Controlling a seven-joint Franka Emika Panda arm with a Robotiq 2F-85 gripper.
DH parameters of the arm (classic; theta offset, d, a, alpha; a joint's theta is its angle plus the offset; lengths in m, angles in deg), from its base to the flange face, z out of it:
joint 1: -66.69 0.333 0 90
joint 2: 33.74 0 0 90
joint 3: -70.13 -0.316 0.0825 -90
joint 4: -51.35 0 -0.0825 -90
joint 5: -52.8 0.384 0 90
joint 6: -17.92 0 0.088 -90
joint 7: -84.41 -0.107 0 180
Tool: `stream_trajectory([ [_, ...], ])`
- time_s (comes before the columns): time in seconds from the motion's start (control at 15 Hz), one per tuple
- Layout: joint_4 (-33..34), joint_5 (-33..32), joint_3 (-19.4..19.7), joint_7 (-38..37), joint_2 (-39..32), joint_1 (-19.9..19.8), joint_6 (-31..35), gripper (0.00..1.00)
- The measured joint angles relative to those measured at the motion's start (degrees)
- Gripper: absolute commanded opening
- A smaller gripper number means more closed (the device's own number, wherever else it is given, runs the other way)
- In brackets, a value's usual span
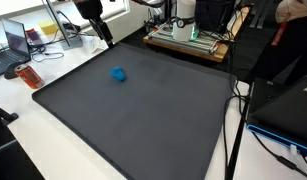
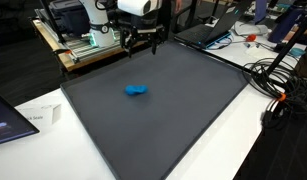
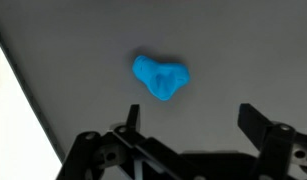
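A small blue lumpy object (image 1: 118,74) (image 2: 136,91) lies alone on the dark grey mat (image 1: 143,115) (image 2: 173,110). In the wrist view the blue object (image 3: 160,78) sits just above the gap between the jaws. My gripper (image 3: 190,115) hangs well above the mat, open, with nothing between its black fingers (image 3: 255,120). In both exterior views the gripper (image 1: 103,38) (image 2: 141,42) hovers over the mat's far edge, some distance from the blue object and not touching it.
The robot arm's base on a wooden board (image 1: 188,35) (image 2: 88,40) stands behind the mat. A laptop (image 1: 18,45) and an orange item (image 1: 30,76) lie on the white table (image 1: 23,120). Cables (image 2: 278,85) and another laptop (image 2: 208,32) crowd one side.
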Motion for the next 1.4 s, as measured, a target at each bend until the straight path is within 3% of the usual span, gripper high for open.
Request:
stream_trajectory([
  [0.4,-0.01,-0.38,1.28,-0.16,-1.48,0.59,0.35,1.00],
  [0.8,-0.01,-0.12,2.55,1.11,-5.10,0.52,4.90,1.00],
  [1.4,1.19,7.21,2.50,20.89,-6.84,-3.23,3.83,1.00],
])
